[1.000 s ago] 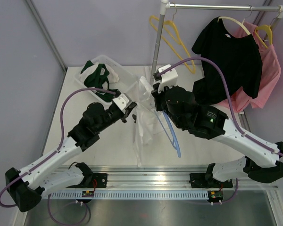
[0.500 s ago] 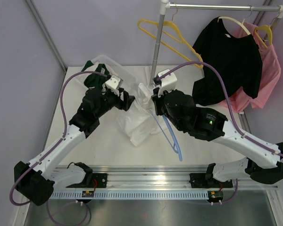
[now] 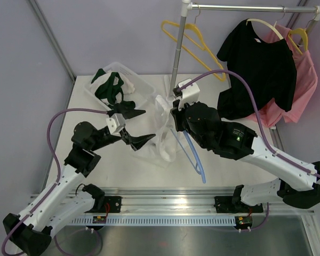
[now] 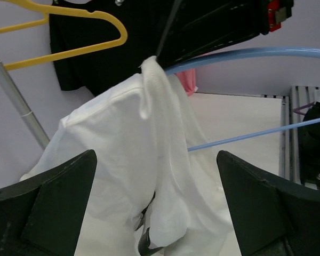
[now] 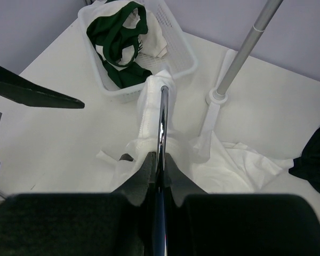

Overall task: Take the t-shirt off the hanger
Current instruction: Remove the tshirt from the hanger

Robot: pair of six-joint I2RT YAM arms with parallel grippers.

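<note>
Left end effector (image 3: 148,125) gapes wide, white t-shirt (image 4: 133,160) just ahead; right end effector (image 5: 160,160) clamps the blue hanger (image 4: 266,52) by its hook

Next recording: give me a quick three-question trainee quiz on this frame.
1. True or false: the left gripper is clamped on the white t-shirt.
2. What does the right gripper hold? A) the metal hook of the blue hanger B) a yellow hanger C) the rack pole
3. Fill in: the green garment lies in the white ____.
Key: 1 false; 2 A; 3 basket.
</note>
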